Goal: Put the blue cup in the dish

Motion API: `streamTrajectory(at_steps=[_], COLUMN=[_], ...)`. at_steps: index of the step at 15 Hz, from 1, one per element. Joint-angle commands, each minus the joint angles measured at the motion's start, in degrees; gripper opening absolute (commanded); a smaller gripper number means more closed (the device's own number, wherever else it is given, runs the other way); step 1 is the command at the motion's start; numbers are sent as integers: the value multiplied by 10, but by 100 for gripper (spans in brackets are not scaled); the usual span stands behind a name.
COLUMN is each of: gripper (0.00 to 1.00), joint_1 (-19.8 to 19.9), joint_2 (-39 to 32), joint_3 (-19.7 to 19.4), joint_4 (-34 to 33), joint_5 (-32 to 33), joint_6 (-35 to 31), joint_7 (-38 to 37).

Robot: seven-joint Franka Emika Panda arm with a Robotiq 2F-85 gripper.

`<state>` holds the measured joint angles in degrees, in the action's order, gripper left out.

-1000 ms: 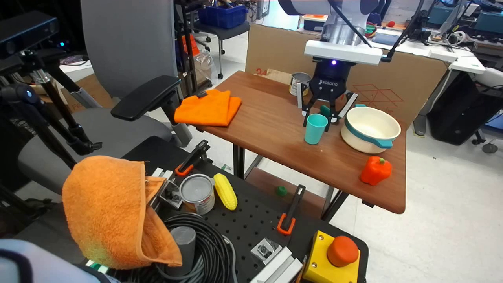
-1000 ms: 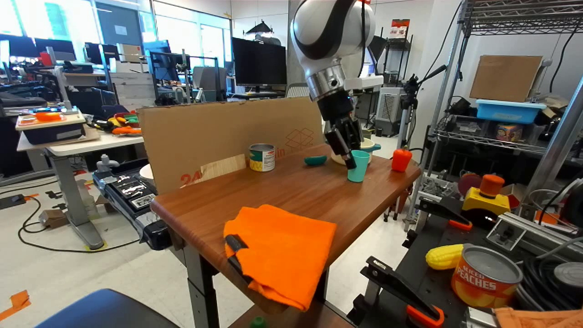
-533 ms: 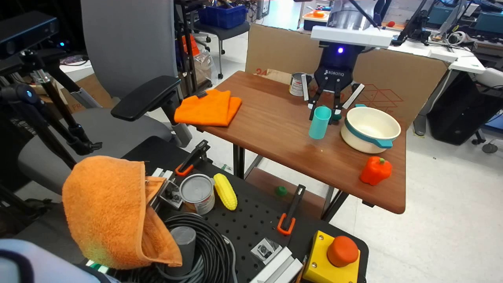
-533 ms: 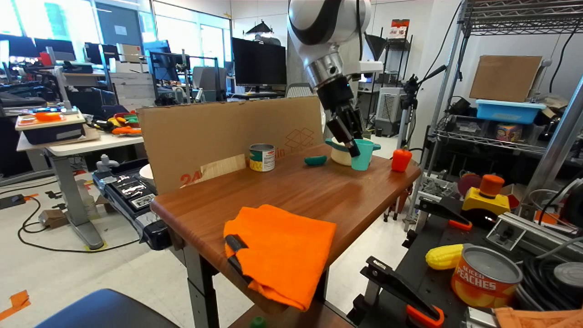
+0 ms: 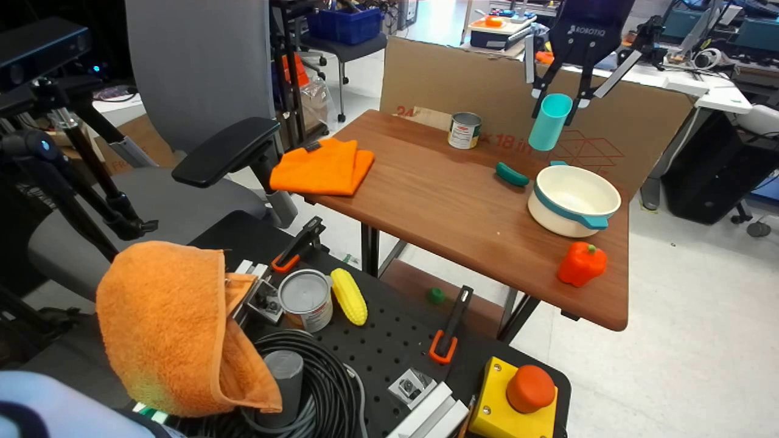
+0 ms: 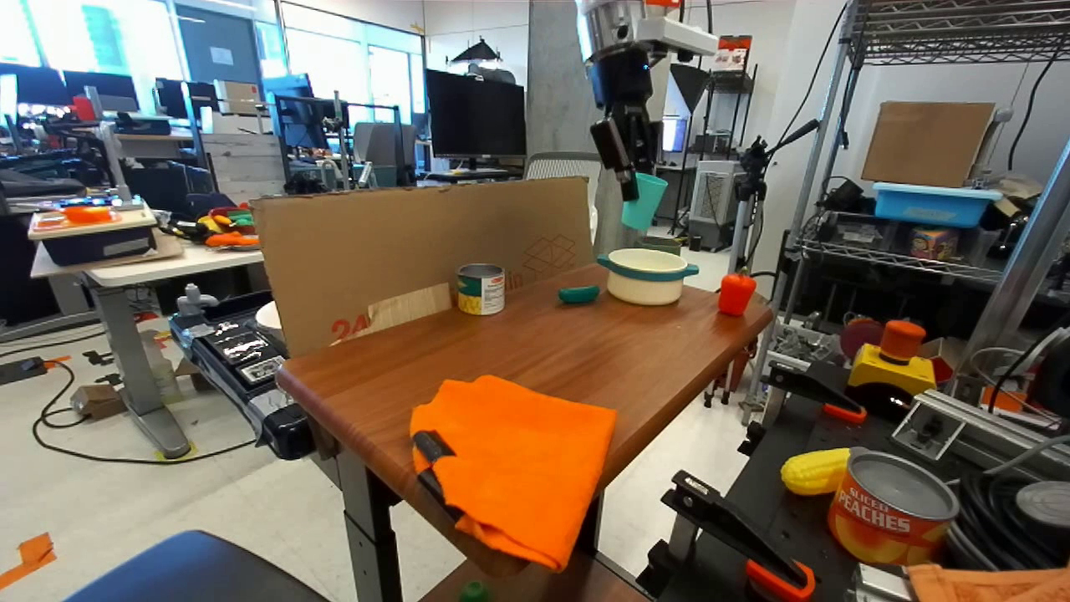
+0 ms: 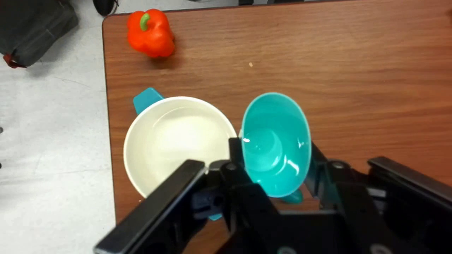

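The blue cup (image 5: 549,126) is a small teal cup held in the air, slightly tilted, with its opening upward. My gripper (image 5: 552,114) is shut on it, with one finger on each side; in the wrist view the gripper (image 7: 274,151) shows the cup (image 7: 277,141) between its fingers. The dish (image 5: 557,220) is the cream bowl with a teal band and handles, on the table. In an exterior view the cup (image 6: 644,205) hangs above the dish (image 6: 644,289). In the wrist view the dish (image 7: 176,141) lies left of the cup and is empty.
A red pepper (image 5: 582,264) stands near the table's edge by the dish. A dark teal toy vegetable (image 5: 511,175) lies beside the dish. A can (image 5: 464,131) stands at the back before a cardboard wall (image 6: 418,242). An orange cloth (image 6: 514,468) lies at one end.
The cup was on the table between my gripper's fingers one second ago. My gripper has lifted it off the table and moved it up, toward the dish's side.
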<state>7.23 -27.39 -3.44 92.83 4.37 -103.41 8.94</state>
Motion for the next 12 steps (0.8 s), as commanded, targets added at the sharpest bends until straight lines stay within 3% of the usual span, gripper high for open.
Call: streamTrajectory(at_steps=[1,12], gripper=[17,17], joint_1=[21,35], joint_2=[-30,-199], joint_3=[-7,-25], joint_4=[-68,-236], joint_5=[-27,-17], joint_6=[38,89], joint_7=[0,-50])
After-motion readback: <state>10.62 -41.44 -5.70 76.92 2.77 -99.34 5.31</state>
